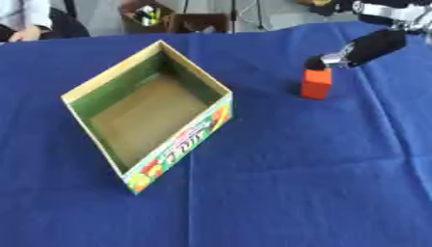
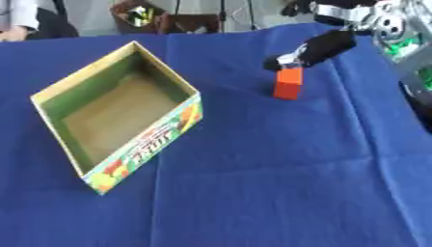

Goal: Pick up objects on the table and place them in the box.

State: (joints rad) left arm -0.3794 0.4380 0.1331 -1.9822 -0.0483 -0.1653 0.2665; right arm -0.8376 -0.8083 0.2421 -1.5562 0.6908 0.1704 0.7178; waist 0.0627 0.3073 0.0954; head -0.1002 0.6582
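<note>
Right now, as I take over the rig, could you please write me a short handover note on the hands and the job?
Right robot hand: reaching in from the upper right, its fingertip at the top of the orange block; whether it grips cannot be told.
Left robot hand: not in view.
Orange block: upright on the blue cloth, right of the box.
Box: open, nothing visible inside.
Done: nothing placed yet.
Left: grasp the block and put it in the box.

Open cardboard box (image 2: 115, 112), empty, on blue tablecloth (image 2: 278, 169). Orange block (image 2: 288, 83), upright, right of box, well apart. Right hand (image 2: 305, 51) at block's top, fingers extended; contact unclear.
</note>
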